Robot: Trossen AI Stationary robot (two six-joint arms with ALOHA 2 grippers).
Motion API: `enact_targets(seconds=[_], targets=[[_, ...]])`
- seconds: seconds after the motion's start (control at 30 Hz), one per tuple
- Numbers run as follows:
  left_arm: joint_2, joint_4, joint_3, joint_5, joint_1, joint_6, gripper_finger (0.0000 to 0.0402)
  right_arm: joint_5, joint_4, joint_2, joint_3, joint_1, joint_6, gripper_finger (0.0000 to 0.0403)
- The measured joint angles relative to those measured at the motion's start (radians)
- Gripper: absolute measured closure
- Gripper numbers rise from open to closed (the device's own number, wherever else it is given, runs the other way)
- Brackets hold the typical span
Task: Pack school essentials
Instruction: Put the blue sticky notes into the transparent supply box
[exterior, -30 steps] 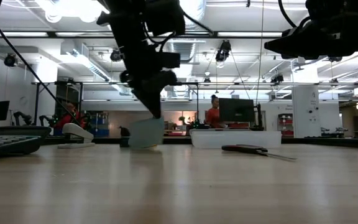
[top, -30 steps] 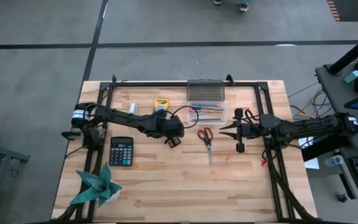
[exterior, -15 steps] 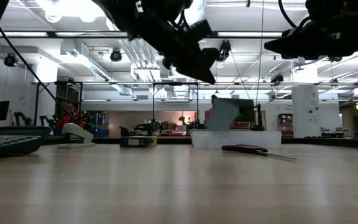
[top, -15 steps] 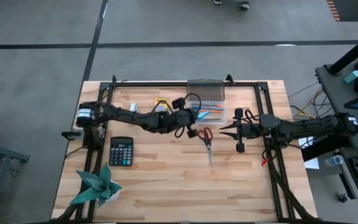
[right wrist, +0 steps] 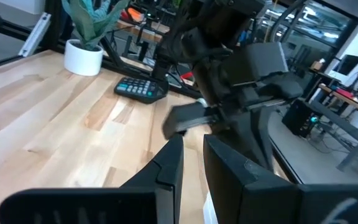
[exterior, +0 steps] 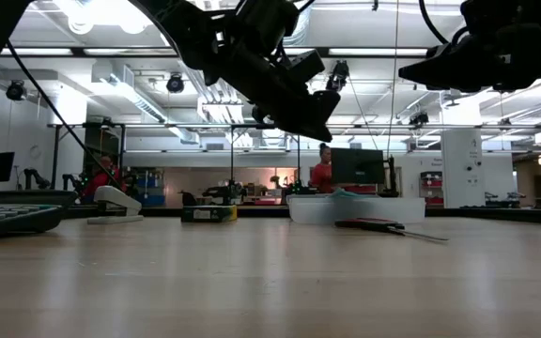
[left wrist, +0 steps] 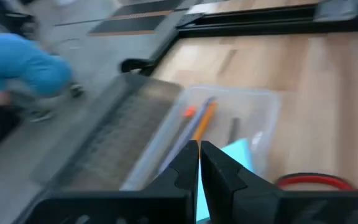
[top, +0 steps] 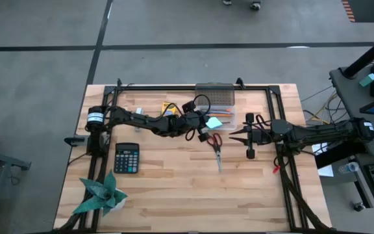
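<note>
Note pad [top: 214, 121] now below left pincer [top: 202, 132].

no readable text, labels, brands or numbers on any object, in any view

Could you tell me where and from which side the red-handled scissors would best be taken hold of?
The scissors lie flat and closed on the table, red handles toward the clear case, blades pointing away from it. I would come straight down and close the claw across the narrow part just below the handles. The right claw waits beside them with a clear approach; the left claw hovers near the handles.
</note>
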Motion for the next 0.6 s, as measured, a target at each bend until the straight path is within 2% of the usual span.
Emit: enact_targets(seconds=[0.2,0.6], targets=[[0.001,0.018,-0.010,0.182,-0.003,-0.060,0.0401,0.003,-0.007,0.000,0.000,0.000,-0.003,0.0351],[0.002,0.017,-0.035,0.196,-0.003,-0.157,0.0401,0.003,-0.006,0.000,0.000,0.000,-0.003,0.0351]])
